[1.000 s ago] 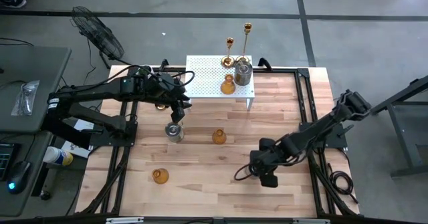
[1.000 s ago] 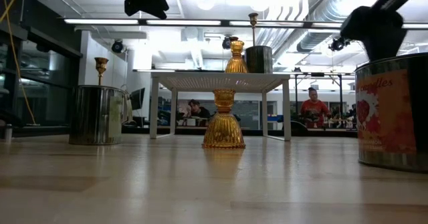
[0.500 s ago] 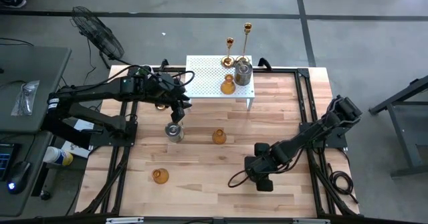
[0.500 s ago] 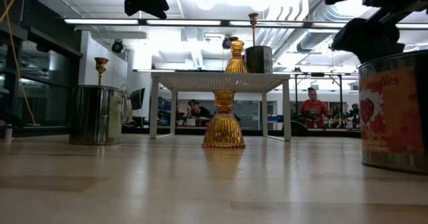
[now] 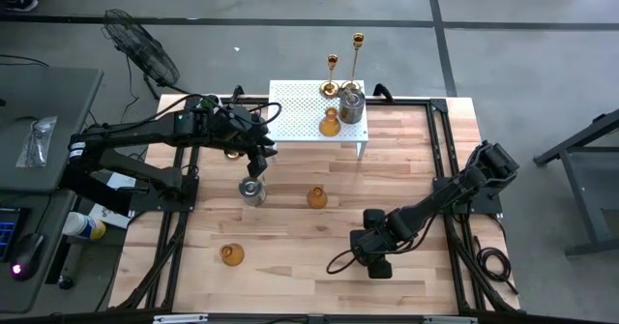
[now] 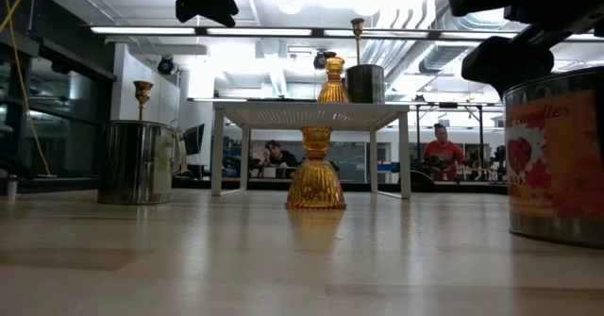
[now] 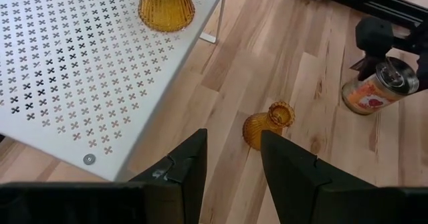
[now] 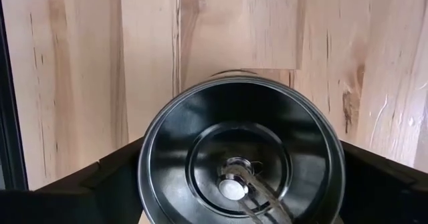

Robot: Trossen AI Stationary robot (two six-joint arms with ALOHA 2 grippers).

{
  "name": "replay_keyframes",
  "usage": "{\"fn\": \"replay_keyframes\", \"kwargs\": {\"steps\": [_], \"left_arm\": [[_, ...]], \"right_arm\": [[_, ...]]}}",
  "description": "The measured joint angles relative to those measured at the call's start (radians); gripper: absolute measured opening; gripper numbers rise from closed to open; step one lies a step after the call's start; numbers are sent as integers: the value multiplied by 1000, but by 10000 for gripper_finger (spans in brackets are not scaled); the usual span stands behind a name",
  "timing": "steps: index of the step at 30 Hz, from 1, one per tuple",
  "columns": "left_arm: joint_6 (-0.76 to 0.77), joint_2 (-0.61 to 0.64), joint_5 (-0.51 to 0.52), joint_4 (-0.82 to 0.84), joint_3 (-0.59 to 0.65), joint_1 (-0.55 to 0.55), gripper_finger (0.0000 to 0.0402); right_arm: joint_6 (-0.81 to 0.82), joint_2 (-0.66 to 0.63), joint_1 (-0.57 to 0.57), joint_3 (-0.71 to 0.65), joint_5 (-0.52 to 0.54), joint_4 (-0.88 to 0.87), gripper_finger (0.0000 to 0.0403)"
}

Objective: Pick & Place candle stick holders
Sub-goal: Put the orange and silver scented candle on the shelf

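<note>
My right gripper [image 5: 372, 259] is open, low over a shiny silver tin with an orange label [image 6: 557, 160] that stands on its base at the table's near right. Its fingers [image 8: 114, 177] stand either side of the tin [image 8: 241, 150]. My left gripper [image 5: 256, 164] hangs open and empty [image 7: 233, 174] above a second silver cup [image 5: 252, 191]. Amber glass holders stand on the table [image 5: 316, 197] [image 5: 231, 254]. On the white rack [image 5: 300, 111] are an amber holder [image 5: 330, 124], a silver cup [image 5: 351, 106] and two brass sticks [image 5: 332, 75] [image 5: 357, 58]. My right gripper comes at the tin from above, pointing down, one finger on each side of its round wall [image 8: 150, 184] below the open rim. Whether the fingers touch the wall I cannot tell. The tin stands upright on the table.
Another brass stick [image 6: 142, 92] shows behind the left silver cup [image 6: 139, 160]. Black frame rails [image 5: 445, 169] run along the table's sides. Bare wood lies between the rack and the near edge [image 5: 309, 285]. People sit in the room behind the table.
My right gripper has come down and a little toward the table's left edge, settling over the tin until its fingers reach beside the rim.
</note>
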State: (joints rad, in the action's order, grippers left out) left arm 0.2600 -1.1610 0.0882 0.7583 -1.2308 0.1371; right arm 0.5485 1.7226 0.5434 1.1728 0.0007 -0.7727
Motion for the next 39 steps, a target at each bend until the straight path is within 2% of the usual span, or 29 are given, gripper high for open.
{"fn": "replay_keyframes", "kwargs": {"steps": [4, 13, 21, 26, 36, 39], "left_arm": [[0, 0, 0, 0, 0, 0, 136], [0, 0, -1, 0, 0, 0, 136], [-24, 0, 1, -3, 0, 0, 136], [-232, 0, 49, -15, 0, 0, 136], [-253, 0, 34, -30, 0, 0, 136], [-253, 0, 30, -44, 0, 0, 136]], "right_arm": [[-4, 0, 0, 0, 7, -1, 351], [4, -13, -9, 0, -14, -37, 349], [-33, -105, -64, 10, -68, -109, 348], [-184, -154, -101, 86, -81, -170, 348], [-403, -156, -183, 346, -25, -463, 348], [-462, -157, -216, 397, -25, -493, 348]]}}
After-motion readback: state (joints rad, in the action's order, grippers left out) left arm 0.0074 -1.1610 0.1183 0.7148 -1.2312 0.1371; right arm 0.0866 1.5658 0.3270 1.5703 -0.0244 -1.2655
